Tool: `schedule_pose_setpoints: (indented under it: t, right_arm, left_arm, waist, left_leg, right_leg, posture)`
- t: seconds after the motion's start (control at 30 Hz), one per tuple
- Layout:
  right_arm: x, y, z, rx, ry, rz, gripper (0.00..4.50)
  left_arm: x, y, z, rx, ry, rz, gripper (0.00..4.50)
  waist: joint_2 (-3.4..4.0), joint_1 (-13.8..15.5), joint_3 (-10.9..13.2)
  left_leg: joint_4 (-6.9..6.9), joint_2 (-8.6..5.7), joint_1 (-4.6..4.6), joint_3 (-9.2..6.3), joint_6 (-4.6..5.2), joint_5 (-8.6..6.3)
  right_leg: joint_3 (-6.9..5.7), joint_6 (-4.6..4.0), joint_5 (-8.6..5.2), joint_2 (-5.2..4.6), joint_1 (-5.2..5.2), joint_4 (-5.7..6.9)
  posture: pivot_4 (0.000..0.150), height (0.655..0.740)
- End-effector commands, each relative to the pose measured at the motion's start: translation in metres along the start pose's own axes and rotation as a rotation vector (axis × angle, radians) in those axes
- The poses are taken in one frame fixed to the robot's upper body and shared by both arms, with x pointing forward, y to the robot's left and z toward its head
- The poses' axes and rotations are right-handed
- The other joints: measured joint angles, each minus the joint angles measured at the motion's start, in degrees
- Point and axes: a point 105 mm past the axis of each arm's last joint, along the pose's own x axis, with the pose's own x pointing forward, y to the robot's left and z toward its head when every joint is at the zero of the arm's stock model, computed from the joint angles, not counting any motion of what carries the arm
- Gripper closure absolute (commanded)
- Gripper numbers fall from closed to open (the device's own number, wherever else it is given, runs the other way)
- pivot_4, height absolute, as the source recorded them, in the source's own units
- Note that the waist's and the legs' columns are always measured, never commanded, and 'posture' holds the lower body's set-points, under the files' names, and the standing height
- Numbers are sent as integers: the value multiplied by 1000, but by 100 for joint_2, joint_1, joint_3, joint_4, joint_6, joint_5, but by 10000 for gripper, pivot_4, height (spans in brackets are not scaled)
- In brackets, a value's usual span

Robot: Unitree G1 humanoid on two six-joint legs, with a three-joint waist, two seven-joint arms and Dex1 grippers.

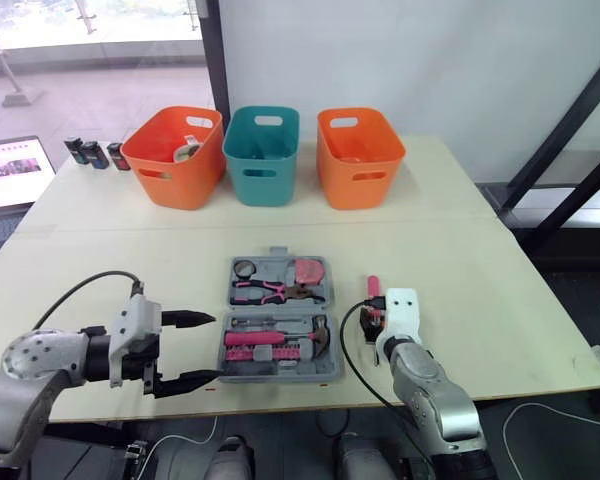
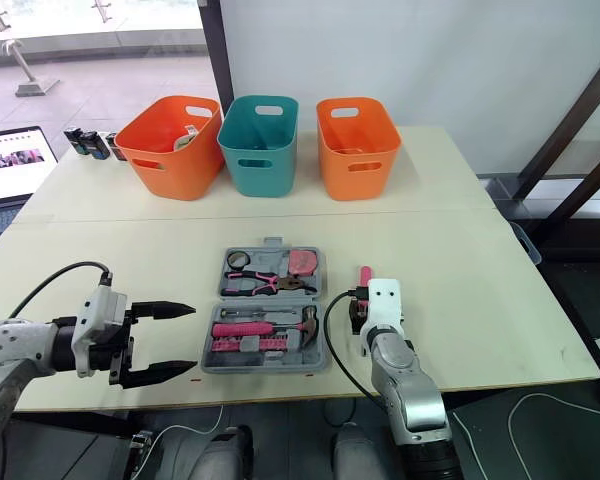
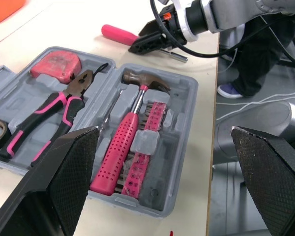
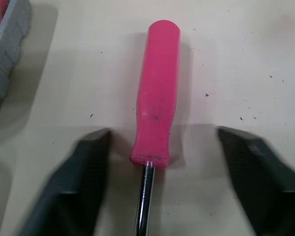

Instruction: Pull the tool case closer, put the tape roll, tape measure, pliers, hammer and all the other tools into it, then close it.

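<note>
Grey plastic forms the tool case (image 1: 280,320), which lies open and flat on the table (image 1: 480,260). Its far half holds the tape roll (image 1: 245,268), the pink-handled pliers (image 1: 265,291) and the pink tape measure (image 1: 309,271). Any lettering on the tape measure is too blurred to read. Its near half holds the hammer (image 1: 275,337) beside a pink strip of bits (image 3: 145,147). Just right of the case a pink-handled screwdriver (image 4: 156,118) lies on the table. The right gripper (image 4: 163,133) straddles its handle, fingers spread and not touching it. Left of the case, the left gripper (image 1: 215,347) hovers with its fingers wide apart, holding nothing. Beyond the case stand two orange bins (image 1: 178,157) and a teal bin (image 1: 262,155).
</note>
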Motion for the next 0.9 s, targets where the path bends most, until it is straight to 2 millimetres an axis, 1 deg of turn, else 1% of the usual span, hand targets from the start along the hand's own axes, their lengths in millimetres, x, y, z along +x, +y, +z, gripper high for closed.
schedule_pose_setpoints:
  t: [0.03,0.07,0.1,0.2,0.27,0.3,0.33,0.4,0.43,0.5,0.53,0.57,0.63,0.73,0.83,0.9]
  right_arm:
    - [-2,2,9,3,-34,8,33915]
    - [-4,3,13,-7,-45,12,38826]
    - [-6,3,20,-25,-67,18,41104]
    - [-16,4,50,-96,-163,59,41060]
    - [-26,5,77,-140,-248,107,41060]
    - [-33,10,95,-177,-305,159,41060]
    - [-39,17,109,-213,-348,211,41060]
    - [-58,45,137,-304,-442,413,41060]
    - [-67,59,144,-346,-459,521,41060]
    - [-79,79,146,-444,-448,685,41060]
    - [-88,95,143,-535,-420,821,41060]
    - [-94,106,139,-614,-382,925,41060]
    - [-102,120,126,-756,-288,1080,41060]
    - [-104,131,113,-885,-172,1172,41060]
    - [-110,148,94,-997,-48,1290,41060]
    - [-108,157,83,-1011,54,1291,41060]
  left_arm:
    - [-2,1,5,27,2,6,0]
    - [-2,1,5,27,2,9,0]
    - [-3,2,5,28,3,16,0]
    - [-5,4,5,23,1,42,0]
    - [-8,6,5,17,0,60,0]
    - [-11,7,5,15,0,70,0]
    - [-13,8,5,13,2,75,0]
    - [-18,8,2,5,9,81,0]
    - [-20,8,1,0,11,83,0]
    - [-24,9,-3,-9,21,87,0]
    - [-27,8,-6,-18,36,87,0]
    - [-30,7,-9,-24,45,84,0]
    - [-35,4,-12,-33,58,76,0]
    - [-41,2,-13,-33,72,68,0]
    - [-48,-3,-18,-35,105,55,0]
    - [-53,-7,-19,-39,129,47,0]
  waist:
    - [0,0,0]
    - [0,2,0]
    - [0,4,0]
    - [3,8,2]
    - [3,13,2]
    - [4,9,2]
    - [5,1,3]
    - [5,-10,3]
    - [6,-31,4]
    - [4,-33,2]
    - [5,-38,3]
    - [4,-42,3]
    - [4,-49,5]
    - [3,-39,5]
    - [2,-59,4]
    - [1,-77,3]
  left_leg:
    - [0,0,0,0,0,0]
    - [0,0,0,0,0,0]
    - [0,0,0,0,0,0]
    - [0,0,-1,0,0,0]
    - [0,0,-1,1,0,0]
    - [1,0,-1,0,0,0]
    - [1,0,0,0,0,0]
    - [1,0,2,0,0,0]
    - [0,1,2,0,0,0]
    - [-5,1,2,-2,1,0]
    - [-6,2,3,-4,1,0]
    - [-5,2,2,-3,1,0]
    - [-3,2,-1,-1,1,0]
    - [0,2,-1,-3,1,0]
    - [5,2,-1,-1,0,0]
    - [2,2,-2,1,0,0]
  right_leg:
    - [0,0,0,0,0,0]
    - [0,0,0,0,0,0]
    - [0,0,0,0,0,0]
    - [1,0,0,0,-1,0]
    - [1,0,0,0,-2,0]
    - [1,0,0,0,-2,0]
    - [1,0,0,0,-3,1]
    - [0,0,0,0,-2,2]
    - [0,0,0,1,-3,2]
    - [-2,1,-1,1,-3,3]
    - [-4,4,-2,2,-2,4]
    - [-3,6,-4,2,-1,3]
    - [-2,6,-4,1,-1,1]
    - [-4,4,-4,0,-2,2]
    - [-2,-1,-1,0,-5,2]
    - [-2,-2,-1,-2,-7,2]
  posture:
    - [1500,7400]
    - [1500,7400]
    - [1500,7400]
    - [1500,7400]
    - [1500,7400]
    - [1500,7400]
    - [1500,7400]
    - [1500,7400]
    - [1500,7400]
    - [1500,7400]
    - [1500,7400]
    - [1500,7400]
    - [1500,7400]
    - [1500,7400]
    - [1500,7400]
    - [1500,7400]
